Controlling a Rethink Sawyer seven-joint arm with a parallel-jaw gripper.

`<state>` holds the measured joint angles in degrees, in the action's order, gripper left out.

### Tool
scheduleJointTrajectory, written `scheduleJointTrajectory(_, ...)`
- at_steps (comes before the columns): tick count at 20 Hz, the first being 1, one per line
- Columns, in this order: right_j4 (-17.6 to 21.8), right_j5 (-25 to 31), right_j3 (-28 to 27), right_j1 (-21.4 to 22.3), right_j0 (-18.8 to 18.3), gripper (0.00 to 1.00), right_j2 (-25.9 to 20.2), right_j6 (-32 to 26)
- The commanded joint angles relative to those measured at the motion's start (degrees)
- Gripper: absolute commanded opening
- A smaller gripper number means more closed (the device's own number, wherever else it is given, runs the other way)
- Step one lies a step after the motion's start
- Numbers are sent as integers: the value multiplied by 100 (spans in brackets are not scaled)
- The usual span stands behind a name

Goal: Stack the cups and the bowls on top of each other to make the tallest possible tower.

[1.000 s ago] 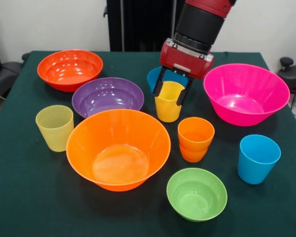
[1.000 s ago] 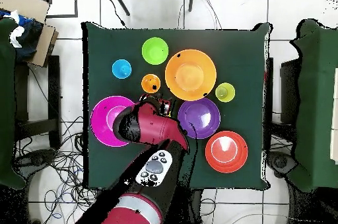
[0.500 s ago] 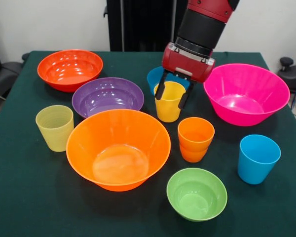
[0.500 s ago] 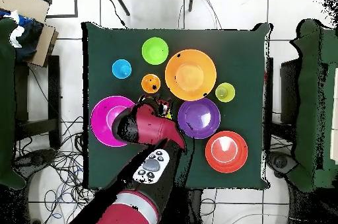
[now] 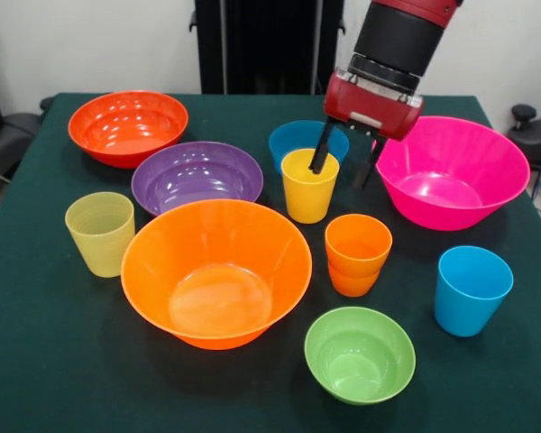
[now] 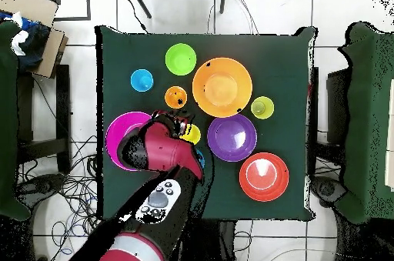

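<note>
My gripper point(image 5: 345, 161) hangs open between the yellow cup point(image 5: 307, 187) and the hot pink bowl point(image 5: 446, 171), holding nothing. One finger point(image 5: 323, 147) overlaps the yellow cup's right rim in the front view. The yellow cup stands upright in front of the small blue bowl point(image 5: 296, 138). Standing apart on the cloth are the orange cup point(image 5: 357, 253), sky blue cup point(image 5: 470, 290), ribbed pale cup point(image 5: 100, 233), large orange bowl point(image 5: 216, 271), purple bowl point(image 5: 197, 175), red-orange bowl point(image 5: 128, 125) and lime bowl point(image 5: 360, 354). No tower stands. From overhead the arm point(image 6: 165, 150) covers part of the pink bowl point(image 6: 119, 131).
The green table point(image 5: 36, 361) has its edges near the outer bowls. Chairs stand on the tiled floor at both sides in the overhead view, with cables point(image 6: 77, 189) on the floor beside the table.
My gripper was straddling the yellow cup. It has shifted level toward the pink bowl. The cup stays where it was.
</note>
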<state>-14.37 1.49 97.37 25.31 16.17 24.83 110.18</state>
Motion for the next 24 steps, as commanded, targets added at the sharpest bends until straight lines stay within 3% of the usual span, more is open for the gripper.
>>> scheduleJointTrajectory(1,-225,630,311,205,134,100,-289,1130)
scheduleJointTrajectory(24,-170,53,529,20,-70,100,-423,1278)
